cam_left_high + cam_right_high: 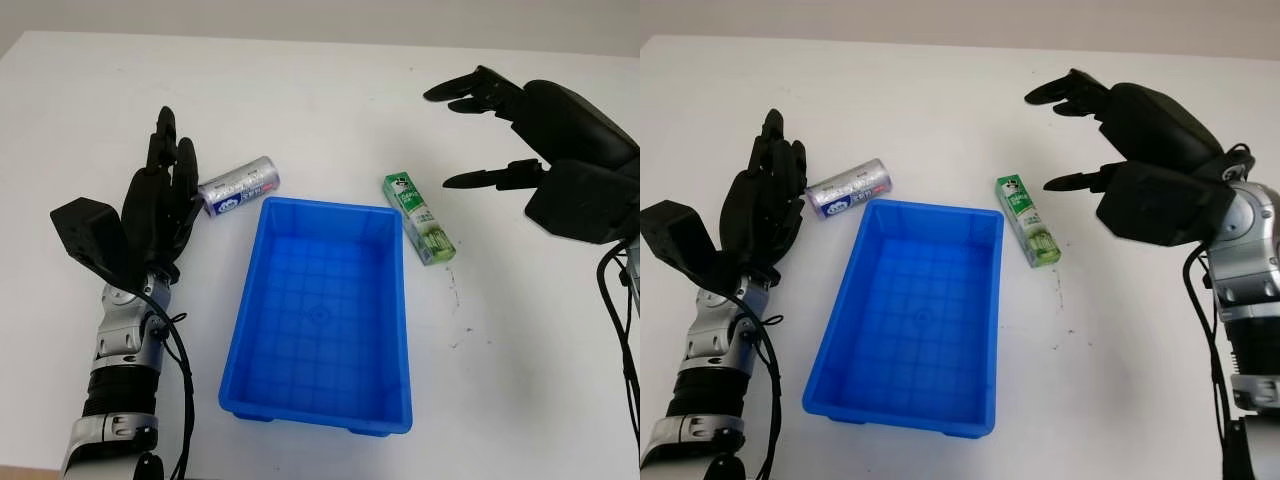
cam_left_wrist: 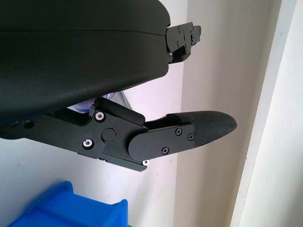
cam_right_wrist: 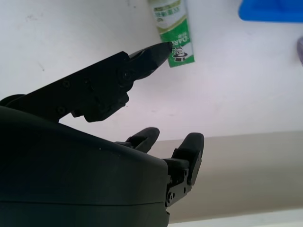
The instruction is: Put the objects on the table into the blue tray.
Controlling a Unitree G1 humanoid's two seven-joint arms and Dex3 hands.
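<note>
Two arms enter at our near edge. Nearest on the white bench (image 1: 520, 330) we see the blue tray (image 1: 320, 310), holding nothing. Beside its far-left corner stands our left hand (image 1: 160, 205), open and grasping nothing; just past it lies the silver can (image 1: 238, 186), one end partly hidden by the fingers. The green box (image 1: 418, 217) lies along the tray's far-right side. Our right hand (image 1: 1140, 150) hovers open beyond the box.

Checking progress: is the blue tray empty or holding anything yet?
Empty. The blue tray shows only its bare grid floor; the silver can and green toothpaste box lie outside it.
</note>
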